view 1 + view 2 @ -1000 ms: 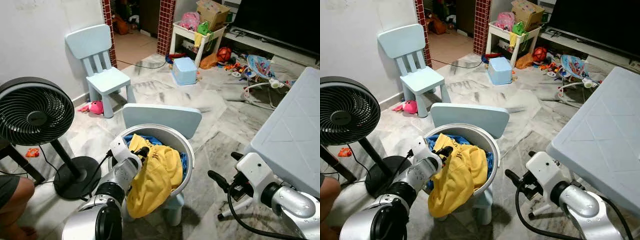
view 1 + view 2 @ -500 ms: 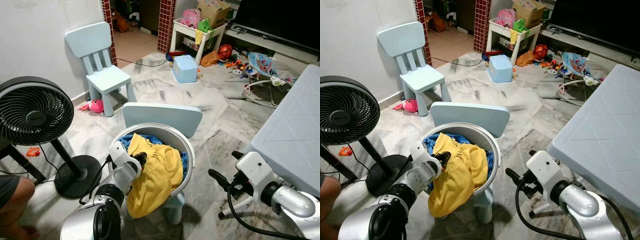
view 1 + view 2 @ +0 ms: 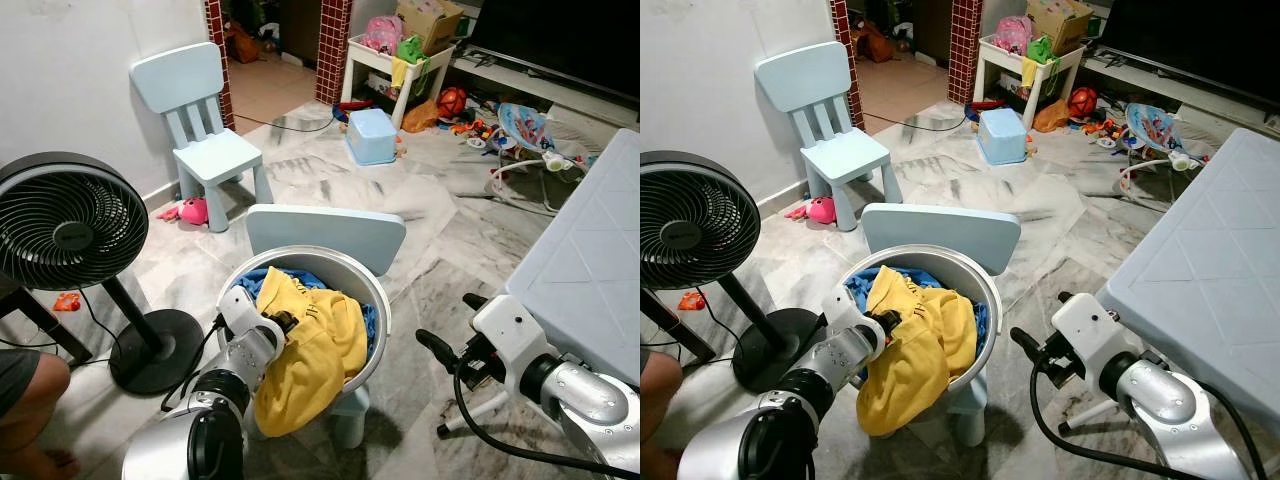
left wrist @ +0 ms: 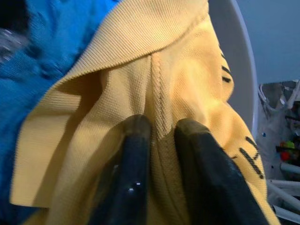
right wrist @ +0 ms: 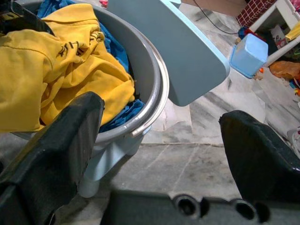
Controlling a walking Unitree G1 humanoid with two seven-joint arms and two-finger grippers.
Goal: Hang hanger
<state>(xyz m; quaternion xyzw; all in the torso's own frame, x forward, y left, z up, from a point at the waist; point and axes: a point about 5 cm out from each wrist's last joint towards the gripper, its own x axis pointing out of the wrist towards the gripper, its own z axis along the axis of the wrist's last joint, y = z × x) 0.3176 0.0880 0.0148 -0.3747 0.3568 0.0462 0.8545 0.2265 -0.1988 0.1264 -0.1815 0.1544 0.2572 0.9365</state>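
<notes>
Fingers (image 4: 136, 154) of your left gripper (image 3: 283, 322) pinch a fold of the soft, limp yellow shirt (image 3: 305, 355) in the grey basin (image 3: 980, 290), so grip near the collar, while your right gripper (image 3: 452, 335) hangs wide open.

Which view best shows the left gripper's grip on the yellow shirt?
The left wrist view: the left gripper pinches a ridge of the yellow shirt between its fingers. The eye views show it at the basin from above, its fingertips buried in cloth. The right wrist view shows the shirt from farther away.
</notes>
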